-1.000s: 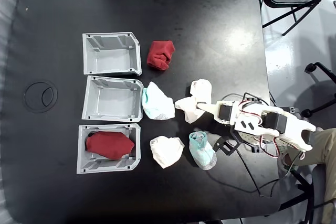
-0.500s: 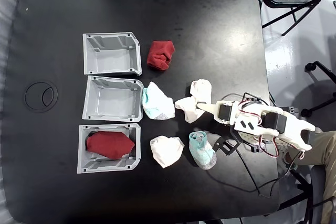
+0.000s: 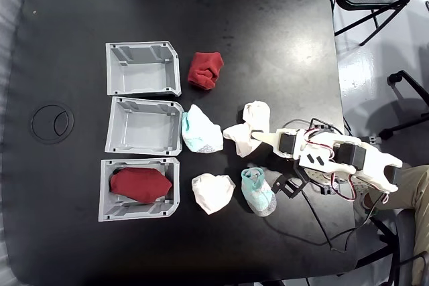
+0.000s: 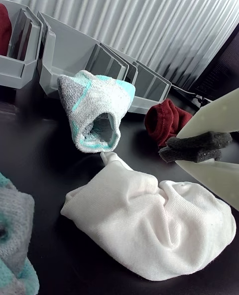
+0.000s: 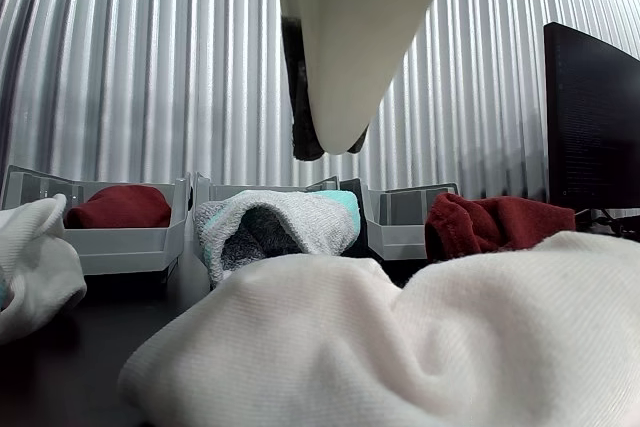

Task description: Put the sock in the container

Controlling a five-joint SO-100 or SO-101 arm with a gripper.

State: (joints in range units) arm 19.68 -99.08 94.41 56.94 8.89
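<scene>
White arm low, stretched leftward (fixed view) — tool (image 4: 196, 148) pads pressed together, empty.

A black table (image 3: 268, 25) carries three grey bins (image 3: 143, 68) in a column at the fixed view's left. Beside them lie a red bundle (image 3: 204, 69), two white socks (image 3: 212, 192) and two teal socks (image 3: 200, 131).

A black table (image 3: 201, 5) stands on pale grey floor (image 3: 375, 58), with corrugated metal wall (image 5: 150, 67) behind.
</scene>
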